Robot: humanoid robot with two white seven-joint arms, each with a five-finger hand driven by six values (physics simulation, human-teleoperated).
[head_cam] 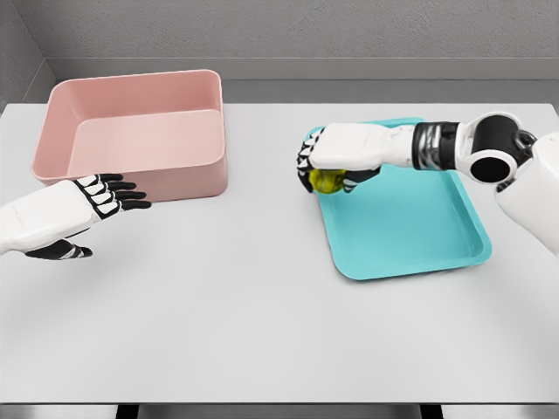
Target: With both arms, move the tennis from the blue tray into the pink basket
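Tabletop (262,332): pale grey, grey wall behind, front half bare
Right hand (336,161): curled around tennis ball (327,181) at blue tray (410,236) left edge
Left hand (92,202): spread, beside pink basket (140,131)

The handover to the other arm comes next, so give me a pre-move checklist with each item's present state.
1. Right hand closed over the tennis ball: ok, fingers are curled around it.
2. Ball lifted clear of the blue tray: cannot tell, it sits at the tray's left edge and its height does not show.
3. Left hand ready to receive: ok, fingers extended, holding nothing.
4. Left hand near the pink basket: ok, just in front of its front wall.
5. Basket free to take the ball: ok, nothing shows inside.
6. Table between the hands: ok, bare.
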